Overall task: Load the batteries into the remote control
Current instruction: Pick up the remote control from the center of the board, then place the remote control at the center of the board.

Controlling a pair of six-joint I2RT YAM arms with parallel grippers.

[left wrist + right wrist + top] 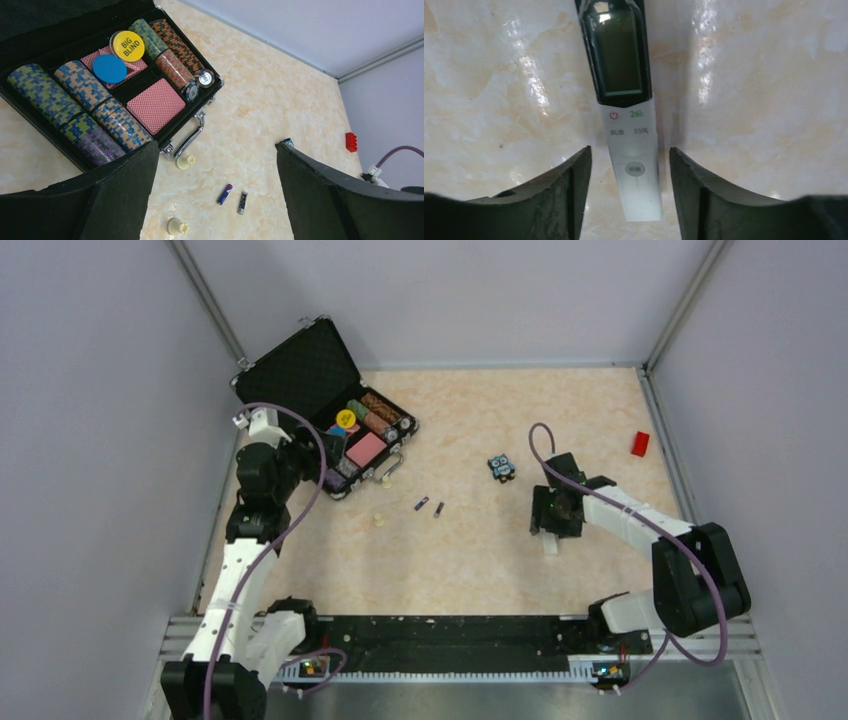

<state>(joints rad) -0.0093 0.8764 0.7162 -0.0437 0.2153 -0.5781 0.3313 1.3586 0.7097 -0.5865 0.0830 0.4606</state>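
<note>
Two small dark batteries (pixel 421 504) (pixel 439 509) lie side by side on the table's middle. In the left wrist view one battery is blue with a purple tip (pixel 225 194) and the other battery is black (pixel 242 202). My left gripper (pixel 300 458) is open and empty by the case, above and short of the batteries (pixel 216 147). The white remote control (pixel 631 150) lies face up, its dark screen end away from me. My right gripper (pixel 629 152) is open and straddles its white end with a gap on each side. From above, only the remote's white tip (pixel 551 543) shows under the right gripper (pixel 555 515).
An open black case (pixel 305 365) of poker chips and cards stands at the back left, its handle (pixel 192 137) toward the batteries. Two small cream pieces (pixel 184 161) (pixel 177 226) lie near it. A blue-and-black gadget (pixel 502 467) and a red block (pixel 640 443) lie at the right.
</note>
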